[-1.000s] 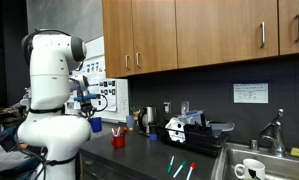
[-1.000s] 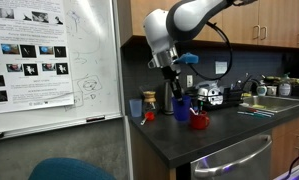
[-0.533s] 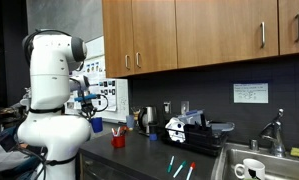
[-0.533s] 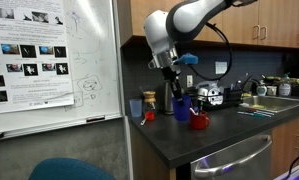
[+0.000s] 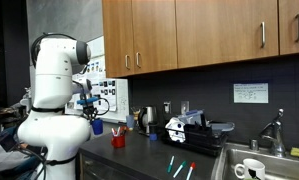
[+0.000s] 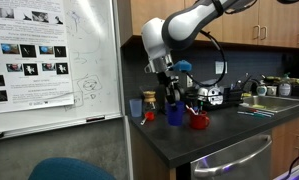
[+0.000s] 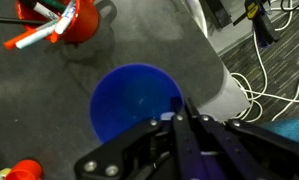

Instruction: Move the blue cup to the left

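In an exterior view, the arm's white upper shell has leaned slightly toward the cabinets since a second ago. The blue cup [image 5: 96, 125] hangs at the gripper [image 5: 90, 113], near the red cup with pens [image 5: 118, 139].

In an exterior view, the blue cup [image 6: 175, 114] has shifted away from the red cup and toward the amber cup [image 6: 136, 106]. The arm arches over it.

In the wrist view, the gripper [image 7: 179, 118] is clamped on the blue cup's rim. The red cup stands apart at upper left.

Glossy white rounded arm [image 5: 52, 85] — dark joint seams; black angular tool [image 7: 179, 118]
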`<move>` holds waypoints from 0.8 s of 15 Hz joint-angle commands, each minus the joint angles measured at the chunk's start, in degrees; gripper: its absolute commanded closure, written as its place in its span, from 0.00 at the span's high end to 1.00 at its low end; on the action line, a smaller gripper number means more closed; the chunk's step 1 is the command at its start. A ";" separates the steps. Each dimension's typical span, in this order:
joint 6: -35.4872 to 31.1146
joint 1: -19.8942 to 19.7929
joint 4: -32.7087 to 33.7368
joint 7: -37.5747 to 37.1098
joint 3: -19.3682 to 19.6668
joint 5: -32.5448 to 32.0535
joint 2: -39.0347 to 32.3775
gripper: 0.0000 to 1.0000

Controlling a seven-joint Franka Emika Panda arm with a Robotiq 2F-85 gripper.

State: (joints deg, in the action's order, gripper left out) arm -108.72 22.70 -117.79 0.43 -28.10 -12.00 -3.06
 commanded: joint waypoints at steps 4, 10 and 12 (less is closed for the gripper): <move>-3.47 1.11 1.02 -1.64 2.41 -1.86 -3.48 0.01; -5.38 1.30 0.74 -2.64 3.56 -3.69 -5.40 0.01; -6.16 1.31 0.48 -2.65 3.79 -3.76 -5.80 0.01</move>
State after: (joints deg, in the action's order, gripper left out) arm -113.88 22.81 -117.74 -0.86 -25.46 -14.34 -7.88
